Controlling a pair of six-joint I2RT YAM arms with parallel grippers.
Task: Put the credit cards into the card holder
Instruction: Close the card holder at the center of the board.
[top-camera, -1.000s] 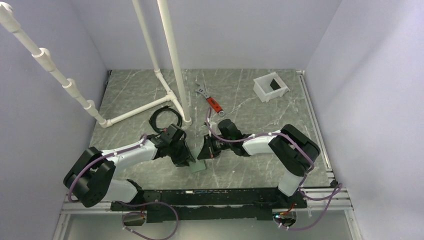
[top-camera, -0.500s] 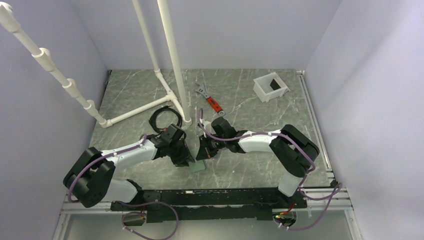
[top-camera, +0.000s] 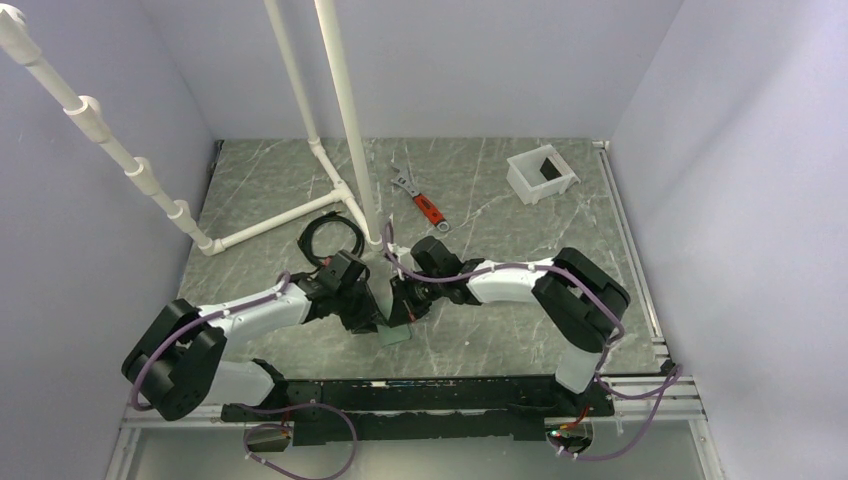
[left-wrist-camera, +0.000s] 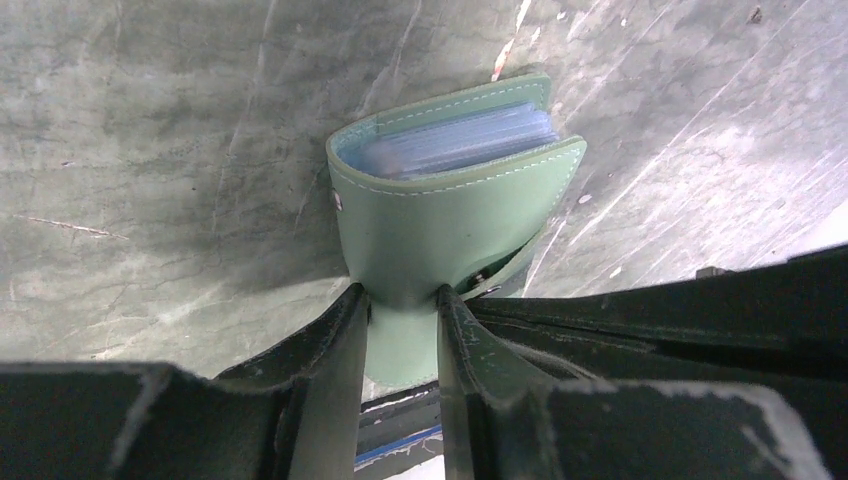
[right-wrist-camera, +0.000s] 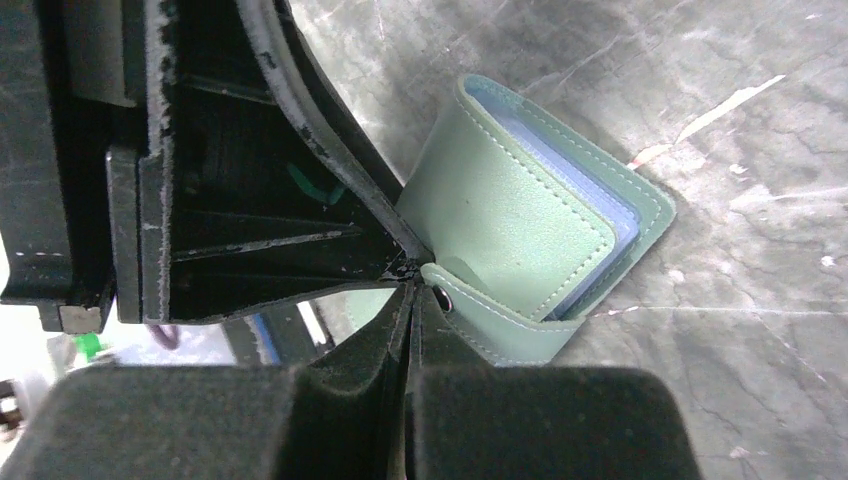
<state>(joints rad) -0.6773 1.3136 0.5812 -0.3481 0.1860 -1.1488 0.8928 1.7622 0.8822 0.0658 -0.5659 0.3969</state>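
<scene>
Item: grey-green stitched folding card holder (left-wrist-camera: 455, 215), lying near the front edge of the grey marbled table (top-camera: 500, 200), between both arms.
Contents: the edges of a pale blue card (left-wrist-camera: 450, 140) show between the covers; tan card not seen.
Grip one: left gripper (left-wrist-camera: 400, 295), fingers narrowed onto the upper cover and pinching it.
Grip two: right gripper (right-wrist-camera: 415, 280), fully closed, tips at the snap strap; whether it nips the strap I cannot tell.
Step, as I judge it: insertion apparently done, folding shut in hand.
Next move calls for: pressing the cover flat and fastening the snap without dragging the holder.

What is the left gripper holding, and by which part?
The left gripper pinches the wallet by the near edge of its upper cover.
</scene>
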